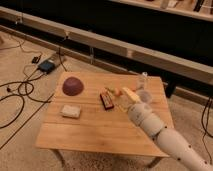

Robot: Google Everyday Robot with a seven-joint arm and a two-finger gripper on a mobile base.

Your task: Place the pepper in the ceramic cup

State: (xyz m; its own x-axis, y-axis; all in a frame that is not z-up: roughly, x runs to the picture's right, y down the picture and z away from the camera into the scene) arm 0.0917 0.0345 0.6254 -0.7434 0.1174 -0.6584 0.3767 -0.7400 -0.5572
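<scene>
Over the table (90, 132), gripper (124, 104) just right of the block (106, 99); pepper (115, 91) seemingly in the gripper, ceramic cup (144, 95) rightward.

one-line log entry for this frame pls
gripper: shut, over table between red-and-black block and ceramic cup | pepper: at gripper's tip, cannot tell if held, not in cup | task: not done

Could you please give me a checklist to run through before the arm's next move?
1. Two-finger gripper shut, over the wooden table's right half: ok.
2. Small orange pepper at the gripper's tip, truly gripped: cannot tell.
3. Pale ceramic cup in view, just right of the pepper: ok.
4. Pepper over the cup's mouth: not ok, it is beside it.
5. Flat red-and-black block clear of the cup: ok.
</scene>
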